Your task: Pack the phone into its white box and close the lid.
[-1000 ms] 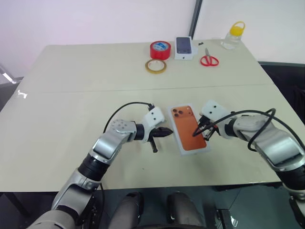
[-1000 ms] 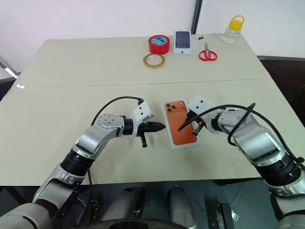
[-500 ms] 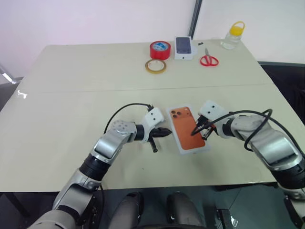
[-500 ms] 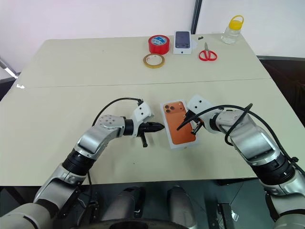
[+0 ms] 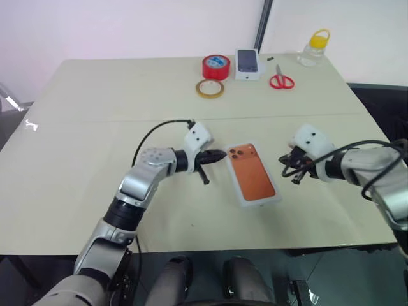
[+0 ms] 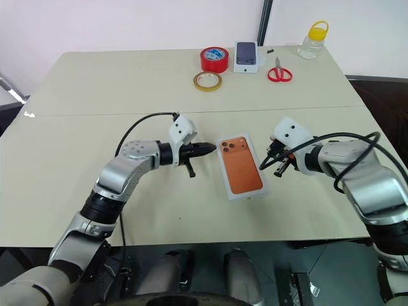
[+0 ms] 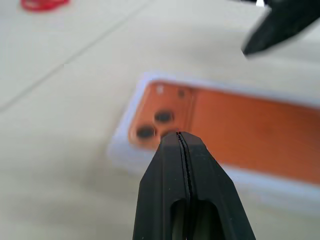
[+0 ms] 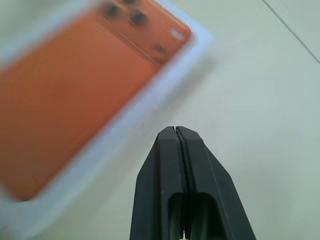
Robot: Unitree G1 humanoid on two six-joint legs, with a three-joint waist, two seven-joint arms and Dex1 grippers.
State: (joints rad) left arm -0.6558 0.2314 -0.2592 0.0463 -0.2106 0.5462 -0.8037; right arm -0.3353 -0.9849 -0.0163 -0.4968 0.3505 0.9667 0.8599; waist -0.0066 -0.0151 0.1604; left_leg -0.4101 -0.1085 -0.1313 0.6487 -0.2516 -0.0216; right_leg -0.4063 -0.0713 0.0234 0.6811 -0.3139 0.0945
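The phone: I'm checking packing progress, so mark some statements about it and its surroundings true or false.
1. The phone lies camera side up in the white box. True.
2. The right end effector grips the phone. False: it is shut, empty, beside the box.
3. The left end effector is wide open. False: it is shut.
4. The scissors lie at the table's far edge. True.
5. A lid covers the box. False: the phone shows uncovered.
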